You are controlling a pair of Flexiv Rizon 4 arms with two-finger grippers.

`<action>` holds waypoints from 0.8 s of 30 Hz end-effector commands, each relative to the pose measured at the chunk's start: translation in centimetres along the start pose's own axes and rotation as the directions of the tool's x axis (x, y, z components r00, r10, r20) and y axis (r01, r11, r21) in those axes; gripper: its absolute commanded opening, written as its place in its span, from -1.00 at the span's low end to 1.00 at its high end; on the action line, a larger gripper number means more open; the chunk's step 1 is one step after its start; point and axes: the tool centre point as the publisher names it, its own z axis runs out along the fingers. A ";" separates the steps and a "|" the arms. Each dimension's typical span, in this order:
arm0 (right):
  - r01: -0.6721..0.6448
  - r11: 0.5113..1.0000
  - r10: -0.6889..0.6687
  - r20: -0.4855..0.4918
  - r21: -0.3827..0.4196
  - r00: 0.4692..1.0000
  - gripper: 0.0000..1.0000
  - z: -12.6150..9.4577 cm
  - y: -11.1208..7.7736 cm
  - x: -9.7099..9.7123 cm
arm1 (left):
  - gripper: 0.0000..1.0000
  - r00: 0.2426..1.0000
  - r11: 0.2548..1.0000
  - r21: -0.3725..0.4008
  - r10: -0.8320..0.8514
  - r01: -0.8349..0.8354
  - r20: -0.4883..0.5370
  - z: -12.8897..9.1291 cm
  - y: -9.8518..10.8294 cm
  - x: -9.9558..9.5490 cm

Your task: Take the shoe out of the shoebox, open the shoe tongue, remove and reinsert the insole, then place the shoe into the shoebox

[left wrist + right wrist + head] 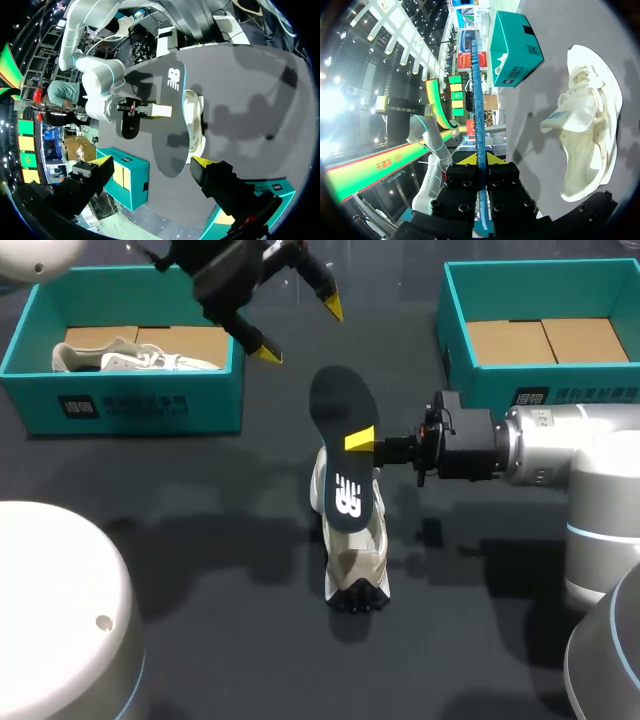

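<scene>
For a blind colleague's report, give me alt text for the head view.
The right arm's pincer grips a flat black insole over a cream sneaker lying on the dark table. The left pincer hangs open near a teal shoebox holding another sneaker.

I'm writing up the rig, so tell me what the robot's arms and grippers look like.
The right arm is a rounded silver-white tube with a thin light-blue ring at a joint. The left gripper and right gripper are black and blocky, each with two fingers ending in yellow wedge tips.
</scene>
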 end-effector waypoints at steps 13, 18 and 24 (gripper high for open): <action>0.000 1.000 0.000 0.002 -0.001 1.000 -1.00 0.1 -0.1 0.0 | 1.00 0.897 0.998 -0.055 -0.015 -0.010 -0.441 1.6 0.4 -2.6; 0.000 1.000 0.000 0.002 -0.001 1.000 -1.00 0.1 -0.1 0.0 | 1.00 0.813 1.000 -0.006 -0.004 0.001 -0.583 3.0 0.4 -3.6; 0.000 1.000 0.000 0.002 -0.001 1.000 -1.00 0.1 -0.1 0.0 | 1.00 0.749 1.000 -0.021 -0.008 -0.008 -0.663 4.3 -0.2 -3.8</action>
